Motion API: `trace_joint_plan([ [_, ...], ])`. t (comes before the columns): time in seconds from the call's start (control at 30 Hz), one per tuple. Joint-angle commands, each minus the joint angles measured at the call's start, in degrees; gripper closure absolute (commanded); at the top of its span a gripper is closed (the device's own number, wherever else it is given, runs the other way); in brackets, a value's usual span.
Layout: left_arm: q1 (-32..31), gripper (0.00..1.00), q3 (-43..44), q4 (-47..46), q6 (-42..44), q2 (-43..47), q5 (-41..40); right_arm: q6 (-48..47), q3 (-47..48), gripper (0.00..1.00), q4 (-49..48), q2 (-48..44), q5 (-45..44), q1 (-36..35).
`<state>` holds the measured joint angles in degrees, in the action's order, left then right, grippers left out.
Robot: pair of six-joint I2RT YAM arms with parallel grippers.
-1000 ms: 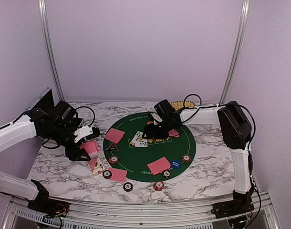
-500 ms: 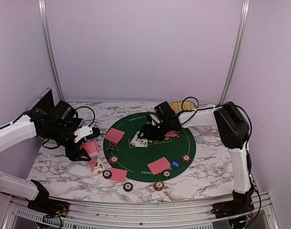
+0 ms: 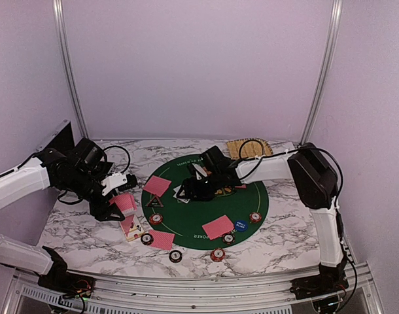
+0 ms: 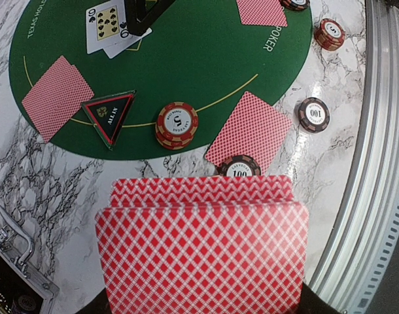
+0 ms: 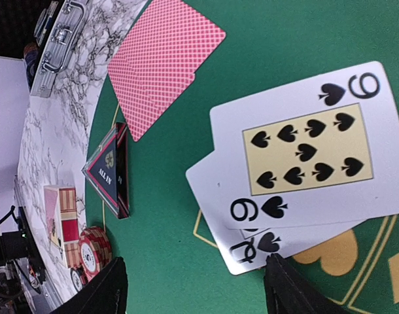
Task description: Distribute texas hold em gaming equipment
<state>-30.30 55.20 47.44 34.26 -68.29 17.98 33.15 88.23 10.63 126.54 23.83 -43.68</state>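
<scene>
Marble-patterned table (image 3: 284,242), pale lilac walls, round green mat (image 3: 193,219) at centre.

Your left gripper (image 3: 114,208) is clamped on a thick deck (image 4: 203,248) of red-backed cards, held above the marble off the mat's left edge. Your right gripper (image 5: 196,291) stands with its jaws apart and nothing between them, low over a face-up fan on the mat, nine of spades (image 5: 307,154) on top.

Progress, in my judgement: well underway, not complete.
- Face-down cards (image 3: 218,226) lie at several seats.
- Chips (image 3: 217,254) ring the near edge.
- The triangular marker (image 4: 109,115) and blue button (image 3: 241,224) are placed.
- The face-up row looks short, and much of the deck is undealt.

Legible:
- Mat: "TEXAS HOLD" and "POKER".
- Marker: "ALL IN".
- Chips: "5" and "100".
- Button: text too small to read.
</scene>
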Motion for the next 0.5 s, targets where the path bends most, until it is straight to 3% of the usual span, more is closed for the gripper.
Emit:
trace_joint_plan([
  [0.0,0.42,1.00,1.03,-0.24,-0.52,0.78,1.38,1.47,-0.61,0.30,1.60,0.46,0.58,-0.34],
  [0.13,0.42,1.00,0.96,-0.24,-0.51,0.97,1.29,1.76,-1.36,0.28,2.38,-2.75,-0.64,0.70],
  [0.47,0.42,1.00,1.61,-0.33,-0.56,0.49,1.55,9.82,0.24,0.03,-4.67,-8.91,8.60,-5.18],
])
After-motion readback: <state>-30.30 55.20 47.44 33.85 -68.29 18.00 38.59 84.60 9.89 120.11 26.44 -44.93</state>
